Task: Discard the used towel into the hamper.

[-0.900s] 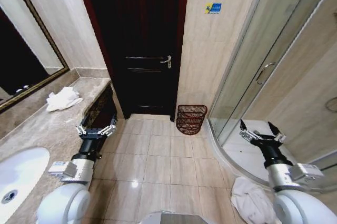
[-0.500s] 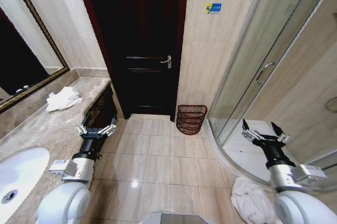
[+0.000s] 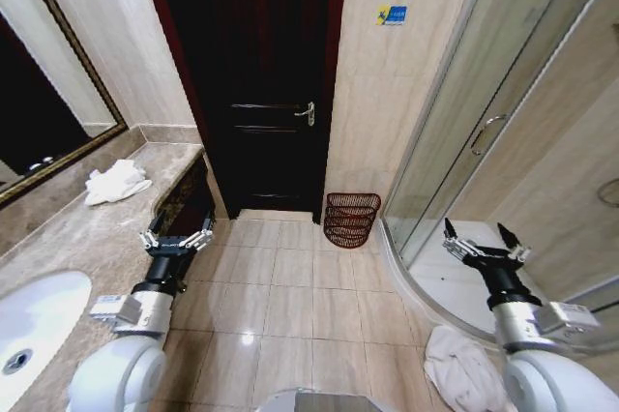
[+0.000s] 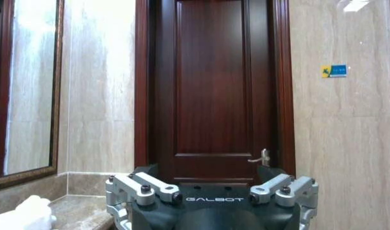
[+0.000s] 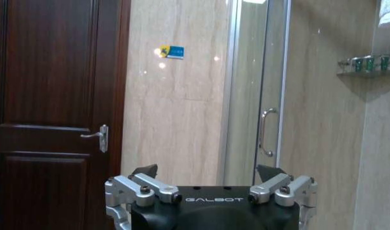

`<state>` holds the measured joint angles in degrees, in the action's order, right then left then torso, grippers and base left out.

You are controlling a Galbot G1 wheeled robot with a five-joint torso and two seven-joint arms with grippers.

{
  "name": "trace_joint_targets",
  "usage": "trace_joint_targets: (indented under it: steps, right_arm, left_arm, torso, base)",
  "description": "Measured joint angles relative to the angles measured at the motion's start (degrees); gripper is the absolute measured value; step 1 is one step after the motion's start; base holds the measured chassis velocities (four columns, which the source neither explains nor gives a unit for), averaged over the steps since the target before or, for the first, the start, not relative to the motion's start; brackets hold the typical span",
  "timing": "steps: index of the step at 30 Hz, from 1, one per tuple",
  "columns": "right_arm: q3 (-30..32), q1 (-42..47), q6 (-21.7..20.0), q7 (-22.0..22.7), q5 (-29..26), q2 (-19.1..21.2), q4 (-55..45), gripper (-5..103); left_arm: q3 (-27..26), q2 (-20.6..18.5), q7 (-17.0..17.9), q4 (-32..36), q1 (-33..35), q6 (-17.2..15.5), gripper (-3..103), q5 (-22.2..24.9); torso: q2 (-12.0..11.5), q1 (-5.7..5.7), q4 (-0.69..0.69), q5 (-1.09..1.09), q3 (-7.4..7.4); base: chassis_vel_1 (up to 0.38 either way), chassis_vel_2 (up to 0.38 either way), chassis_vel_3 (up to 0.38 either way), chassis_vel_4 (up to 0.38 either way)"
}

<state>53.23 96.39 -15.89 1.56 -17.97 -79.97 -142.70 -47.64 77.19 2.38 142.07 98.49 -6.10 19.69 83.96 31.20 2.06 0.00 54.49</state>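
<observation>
A Galbot G1 faces a dark wooden door [image 3: 256, 83] in a tiled bathroom, both arms raised and empty; the left gripper [image 3: 176, 238] hovers beside the marble counter's [image 3: 87, 228] edge with its fingers spread apart, and the right gripper [image 3: 484, 249] hangs near the glass shower enclosure [image 3: 484, 132], fingers likewise apart; the hamper [image 3: 350, 219] stands on the floor against the wall just right of the door; 1 white towel [image 3: 116, 183] lies crumpled on the counter by the mirror [image 3: 39, 112], well apart from the hamper; another white cloth [image 3: 462, 368] lies on the floor beside the right arm.
</observation>
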Motion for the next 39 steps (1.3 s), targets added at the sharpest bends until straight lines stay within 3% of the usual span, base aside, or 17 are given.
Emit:
trace_joint_targets:
  steps: [19, 39]
  right_arm:
    - [0.01, 0.96, 1.12, -0.18, 0.45, -0.54, 0.12, 100]
    - [-0.6, 0.8, 1.63, -0.18, 0.63, -0.48, 1.03, 100]
  left_arm:
    - [0.18, 0.66, -1.02, 0.17, 0.63, 1.09, 100, -1.88]
    - [0.42, 1.6, -0.69, -0.81, 0.93, 1.82, 100, -3.07]
  torso:
    - [0.01, -0.02, 0.0, 0.0, 0.0]
    - [-0.01, 0.01, 0.0, -0.01, 0.0]
  base:
    - [-0.011, 0.01, 0.012, -0.01]
    - [-0.108, 0.115, 0.112, -0.102]
